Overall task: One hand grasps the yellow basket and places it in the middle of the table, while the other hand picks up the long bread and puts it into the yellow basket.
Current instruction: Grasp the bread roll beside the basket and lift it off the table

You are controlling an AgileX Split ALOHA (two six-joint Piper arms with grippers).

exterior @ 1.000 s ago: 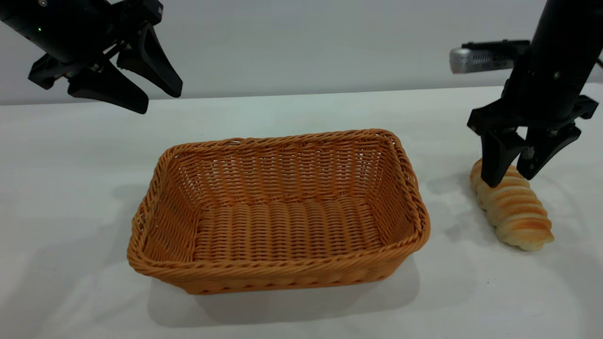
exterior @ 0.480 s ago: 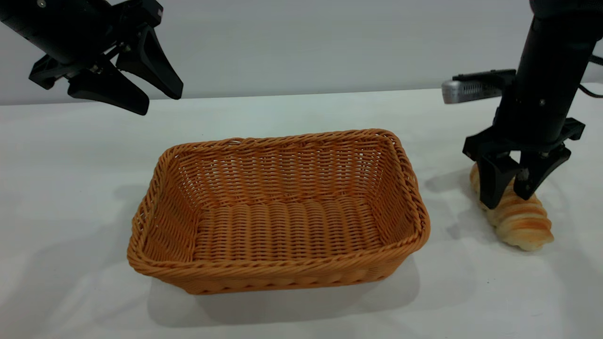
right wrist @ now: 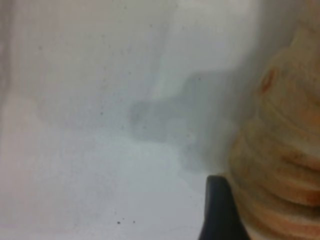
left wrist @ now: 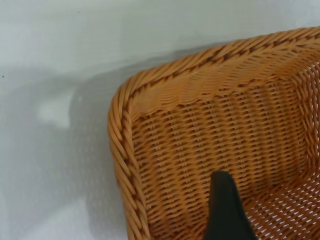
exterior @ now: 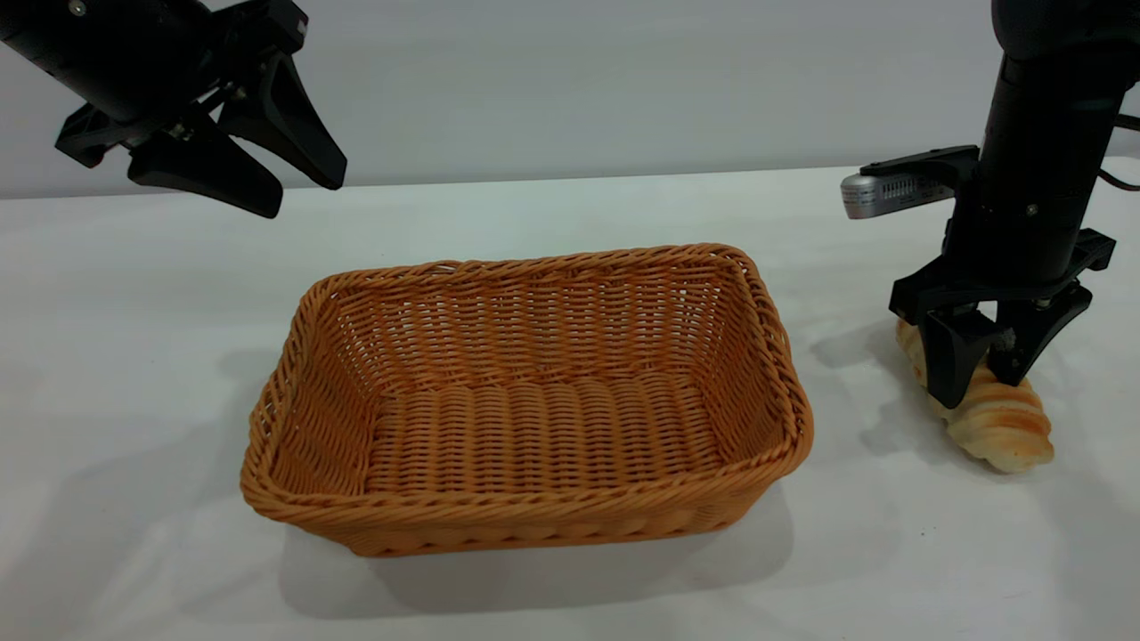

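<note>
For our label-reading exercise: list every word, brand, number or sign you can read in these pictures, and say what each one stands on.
None: no readable text in any view.
The yellow basket, the long bread and the table carry no print.
The silver device on the right arm shows only a vent grille, no legible marking.
The left gripper and right gripper are plain black.

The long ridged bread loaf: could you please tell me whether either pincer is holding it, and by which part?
The right pincer straddles the cream-and-golden ridged bread loaf around its middle on the white table; it is not yet closed on it. The left pincer hangs open, empty.
</note>
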